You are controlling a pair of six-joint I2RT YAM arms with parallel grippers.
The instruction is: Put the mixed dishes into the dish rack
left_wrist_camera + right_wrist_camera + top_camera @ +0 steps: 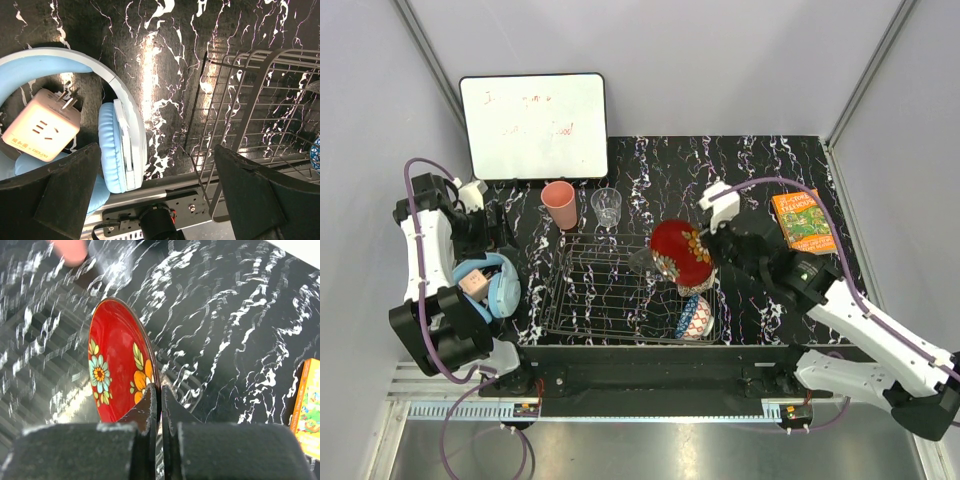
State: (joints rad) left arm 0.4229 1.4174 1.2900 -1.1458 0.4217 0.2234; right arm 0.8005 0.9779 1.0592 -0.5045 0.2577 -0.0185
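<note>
Top external view, read from the left: the left gripper [156, 150] hangs above the light-blue headphones [505, 285] at about 9 o'clock from the dish rack [603, 287]. Its fingers are spread wide with nothing between them. The salmon-pink cup [558, 204] and the small clear glass tumbler [606, 207] stand upright on the table just outside the rack's far rim, at roughly 11 and 12 o'clock, and neither arm is on them. The rack's long axis runs from 9 to 3 o'clock, and most of its wires are bare. The blue patterned bowl [694, 317] sits at its 4 o'clock corner. The red gold-patterned plate [680, 252] is over the 2 o'clock part of the rack, tilted up on edge, just toward 12 o'clock from that bowl. The right gripper [160, 395] has its fingers closed tight on the plate's rim, so the plate extends toward 9 o'clock from the fingers with its painted face to the left. My judgement is that the next move depends on turning the plate's edge to match a gap between tines while keeping it off the bowl below. The right arm, which already holds the plate, is the one to do it. The orange book [803, 221] lies well apart at 3 o'clock.
</note>
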